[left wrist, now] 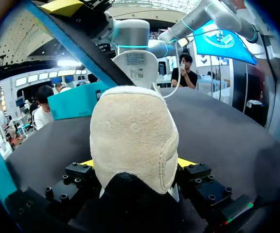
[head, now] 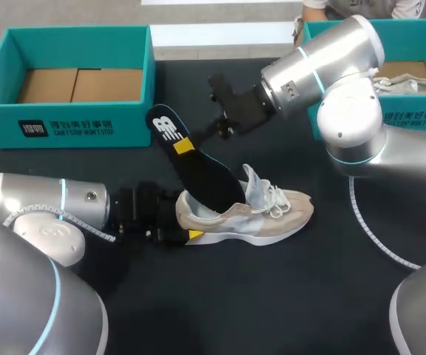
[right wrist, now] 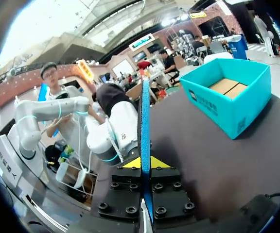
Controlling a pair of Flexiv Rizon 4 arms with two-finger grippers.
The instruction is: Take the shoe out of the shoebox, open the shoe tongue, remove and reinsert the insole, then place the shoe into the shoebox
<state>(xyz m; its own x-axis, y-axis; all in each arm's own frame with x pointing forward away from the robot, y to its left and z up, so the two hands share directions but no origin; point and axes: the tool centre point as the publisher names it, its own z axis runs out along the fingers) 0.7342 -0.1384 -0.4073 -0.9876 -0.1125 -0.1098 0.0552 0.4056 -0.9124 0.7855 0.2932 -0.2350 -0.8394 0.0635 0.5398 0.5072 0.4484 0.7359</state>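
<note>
1. You have bright, even light from above on the matte black tabletop [head: 220, 296]; only a soft shadow lies under the beige suede sneaker [head: 250, 214].
2. Glare streaks the rounded silver right arm [head: 331, 59].
3. From your left wrist, the sneaker's heel is well lit, while the left gripper [left wrist: 136, 163] sits in shade.
4. From your right wrist, the blue-edged black insole [right wrist: 145, 136] catches light above the right gripper [right wrist: 146, 163].

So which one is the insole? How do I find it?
Look at the middle of the black table, where a beige shoe sits. A long, flat black strip, the insole, slants up out of its opening, pinched by the right gripper. Nothing else there is thin, black and has a white logo.
</note>
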